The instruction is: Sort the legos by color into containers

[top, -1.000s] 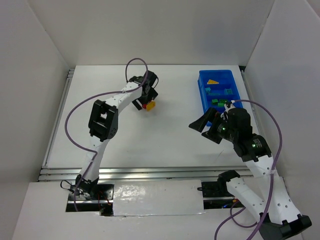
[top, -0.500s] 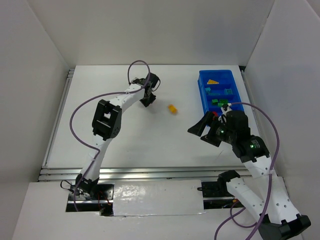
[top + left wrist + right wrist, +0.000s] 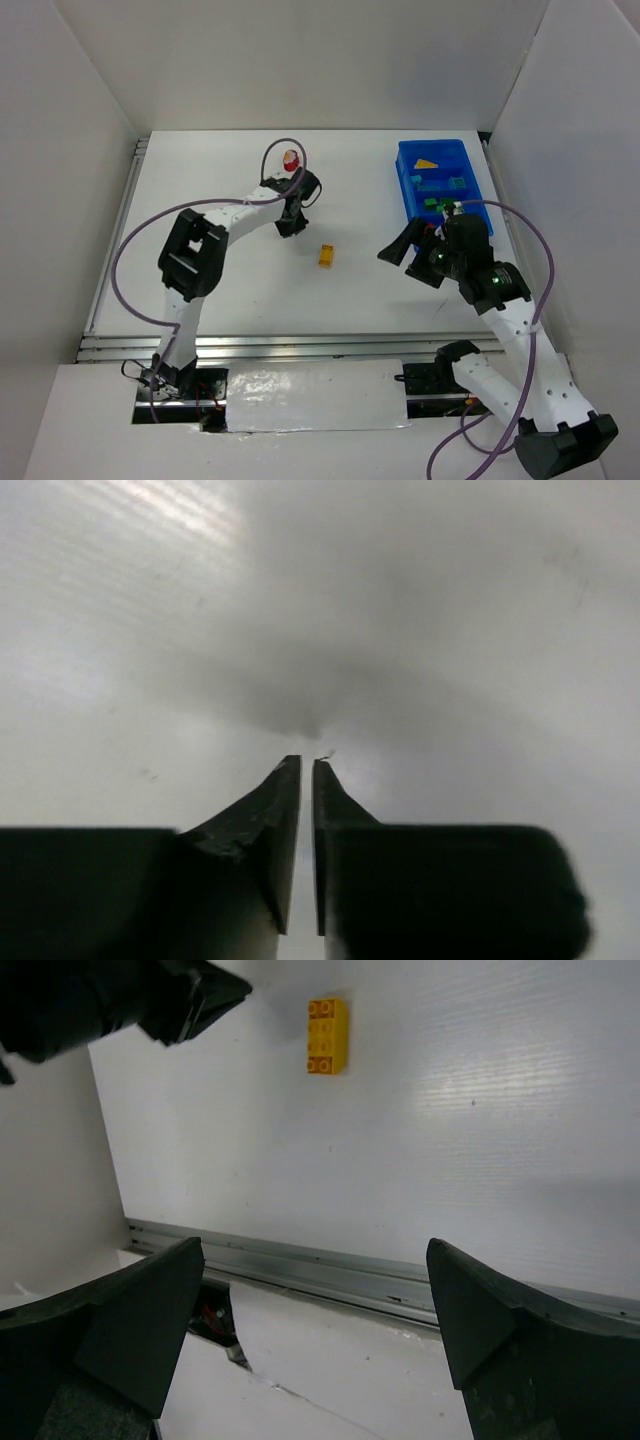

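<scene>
My left gripper [image 3: 286, 228] is shut with nothing between its fingers, tips close over the bare white table; the left wrist view shows the gripper [image 3: 306, 762] the same way. A yellow lego [image 3: 326, 256] lies loose to its right and nearer; the right wrist view also shows this yellow lego [image 3: 328, 1036]. A red lego [image 3: 291, 160] sits behind the left gripper, by the cable loop. The blue bin [image 3: 404, 185] at the back right holds yellow, teal and green legos in separate compartments. My right gripper [image 3: 408, 262] hangs open and empty in front of the bin, seen wide apart [image 3: 313, 1248].
White walls close in the table on three sides. A metal rail [image 3: 300, 345] runs along the near edge, also seen as the rail [image 3: 330, 1270] in the right wrist view. The left arm's purple cable [image 3: 130, 250] loops over the left side.
The left gripper has shut on nothing. The yellow lego shot right and then nearer; the red lego now lies behind the gripper. The left elbow swung left; the right arm barely moved.
</scene>
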Available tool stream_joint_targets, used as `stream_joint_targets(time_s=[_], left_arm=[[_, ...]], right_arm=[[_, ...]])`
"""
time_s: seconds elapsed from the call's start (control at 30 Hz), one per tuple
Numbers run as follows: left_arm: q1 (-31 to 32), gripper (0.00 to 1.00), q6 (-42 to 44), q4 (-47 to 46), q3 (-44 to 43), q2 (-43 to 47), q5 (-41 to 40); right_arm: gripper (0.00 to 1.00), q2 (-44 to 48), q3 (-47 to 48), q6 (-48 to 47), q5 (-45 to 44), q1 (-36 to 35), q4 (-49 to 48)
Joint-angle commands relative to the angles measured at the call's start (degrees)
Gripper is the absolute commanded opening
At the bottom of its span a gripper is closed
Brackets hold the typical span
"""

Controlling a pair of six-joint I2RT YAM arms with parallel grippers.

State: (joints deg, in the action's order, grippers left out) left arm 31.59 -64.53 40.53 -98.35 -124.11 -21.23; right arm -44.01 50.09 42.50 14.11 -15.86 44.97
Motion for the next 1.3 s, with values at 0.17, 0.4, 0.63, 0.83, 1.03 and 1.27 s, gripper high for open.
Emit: stream_joint_targets(time_s=[0.17, 0.4, 0.63, 0.83, 1.03, 1.27], left_arm=[[-0.7, 0.80, 11.3, -8.6, 12.8, 25.0, -5.8], [-7.6, 0.91, 23.8, -13.4, 10.5, 23.8, 3.2], [-11.4, 0.89, 35.2, -21.2, 3.8, 14.9, 10.9], [-16.1, 0.91, 37.6, -30.2, -2.1, 7.0, 22.2], [-16.4, 0.93, 45.4, -28.7, -21.3, -11.5, 22.8], [-16.2, 0.97, 53.2, -40.0, -22.5, -20.0, 24.4]], right_arm=[[1.00, -4.9, -0.4, 2.2, -0.7, 0.5, -6.6], [1.00, -13.4, -4.1, 2.8, -4.6, -0.3, -10.6], [1.00, -26.0, 0.7, 5.4, -16.2, -9.4, -11.9], [1.00, -43.2, 11.8, 8.3, -22.9, -17.4, -10.4], [1.00, -43.1, 10.1, 13.0, -20.0, -24.5, -8.9], [1.00, -21.3, -4.3, 19.1, -15.1, -26.2, -5.5]])
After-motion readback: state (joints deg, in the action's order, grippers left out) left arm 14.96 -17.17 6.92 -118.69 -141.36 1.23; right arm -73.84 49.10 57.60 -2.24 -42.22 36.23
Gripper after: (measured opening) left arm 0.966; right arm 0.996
